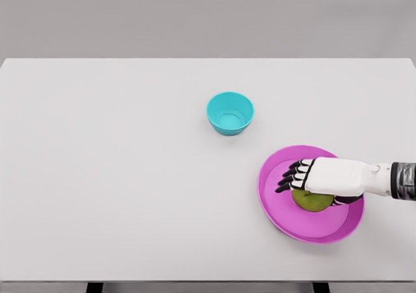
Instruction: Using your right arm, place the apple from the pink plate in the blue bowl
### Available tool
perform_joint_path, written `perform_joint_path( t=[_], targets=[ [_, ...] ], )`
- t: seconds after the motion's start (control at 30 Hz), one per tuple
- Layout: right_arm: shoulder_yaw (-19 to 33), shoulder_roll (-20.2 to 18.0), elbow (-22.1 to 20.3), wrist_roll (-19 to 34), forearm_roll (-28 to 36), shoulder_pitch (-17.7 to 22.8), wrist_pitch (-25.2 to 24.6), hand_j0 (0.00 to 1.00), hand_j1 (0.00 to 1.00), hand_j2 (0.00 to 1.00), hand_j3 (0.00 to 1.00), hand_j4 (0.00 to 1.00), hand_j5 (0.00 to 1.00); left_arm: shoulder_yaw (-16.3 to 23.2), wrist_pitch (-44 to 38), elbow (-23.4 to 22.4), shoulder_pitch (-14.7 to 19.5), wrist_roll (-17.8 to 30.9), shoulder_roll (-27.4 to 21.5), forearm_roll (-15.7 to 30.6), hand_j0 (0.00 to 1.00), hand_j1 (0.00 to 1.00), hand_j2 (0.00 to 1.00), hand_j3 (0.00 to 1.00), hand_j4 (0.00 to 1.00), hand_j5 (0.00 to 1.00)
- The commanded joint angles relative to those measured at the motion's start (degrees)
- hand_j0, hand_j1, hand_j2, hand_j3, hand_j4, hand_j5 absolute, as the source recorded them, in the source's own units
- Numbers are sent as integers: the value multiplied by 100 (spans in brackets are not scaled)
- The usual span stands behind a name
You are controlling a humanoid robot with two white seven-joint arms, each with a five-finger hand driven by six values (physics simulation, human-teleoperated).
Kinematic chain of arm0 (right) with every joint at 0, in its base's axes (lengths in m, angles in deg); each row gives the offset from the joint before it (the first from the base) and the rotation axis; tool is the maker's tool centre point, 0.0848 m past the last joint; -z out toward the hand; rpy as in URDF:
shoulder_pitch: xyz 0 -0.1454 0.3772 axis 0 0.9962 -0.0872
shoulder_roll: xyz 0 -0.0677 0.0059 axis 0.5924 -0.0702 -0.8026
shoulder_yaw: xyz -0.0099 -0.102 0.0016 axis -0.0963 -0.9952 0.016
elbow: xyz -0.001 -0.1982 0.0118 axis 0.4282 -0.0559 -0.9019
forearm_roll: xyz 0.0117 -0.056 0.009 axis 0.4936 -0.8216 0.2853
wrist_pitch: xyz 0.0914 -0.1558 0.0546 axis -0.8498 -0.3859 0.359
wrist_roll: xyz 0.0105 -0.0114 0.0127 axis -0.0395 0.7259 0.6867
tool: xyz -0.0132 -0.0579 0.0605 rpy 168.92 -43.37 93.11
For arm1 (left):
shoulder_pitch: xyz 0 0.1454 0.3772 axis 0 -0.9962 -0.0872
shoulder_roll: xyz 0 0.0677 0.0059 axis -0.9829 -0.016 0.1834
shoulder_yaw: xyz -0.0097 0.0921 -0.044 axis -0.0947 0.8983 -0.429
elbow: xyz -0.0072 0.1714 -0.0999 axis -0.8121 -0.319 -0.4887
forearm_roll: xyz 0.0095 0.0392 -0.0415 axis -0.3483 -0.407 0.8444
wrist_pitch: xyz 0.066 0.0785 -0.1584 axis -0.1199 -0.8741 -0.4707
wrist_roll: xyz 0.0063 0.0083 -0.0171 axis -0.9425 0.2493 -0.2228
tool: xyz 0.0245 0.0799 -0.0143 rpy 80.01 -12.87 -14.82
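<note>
right hand covers most of the apple on the pink plate.

right hand over apple, maybe touching

I have only one view, from the camera on my head, looking steeply down on the white table from its near side. It stands back enough that the tabletop fills almost the whole width, with the far edge crossing high in the picture and a grey wall behind it. The near edge runs along the bottom, where two dark table legs just show. My right arm enters from the right edge, at mid height. No second view shares this scene.
</note>
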Motion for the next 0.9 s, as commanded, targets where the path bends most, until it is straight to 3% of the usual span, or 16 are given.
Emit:
perform_joint_path(
  t=[0.0,0.17,0.87],
  targets=[
    [1,-7,-2,60,33,0,-12,78,78,78,78,78,78,0,0,1,0,1,0,3,100,100,100,100,100,100],
    [1,-7,-2,60,33,0,-12,64,64,64,64,64,64,0,0,1,0,1,0,3,100,100,100,100,100,100],
    [142,11,16,51,51,-395,-12,64,64,64,64,64,64,0,0,1,0,1,0,3,100,100,100,100,100,100]
  ],
)
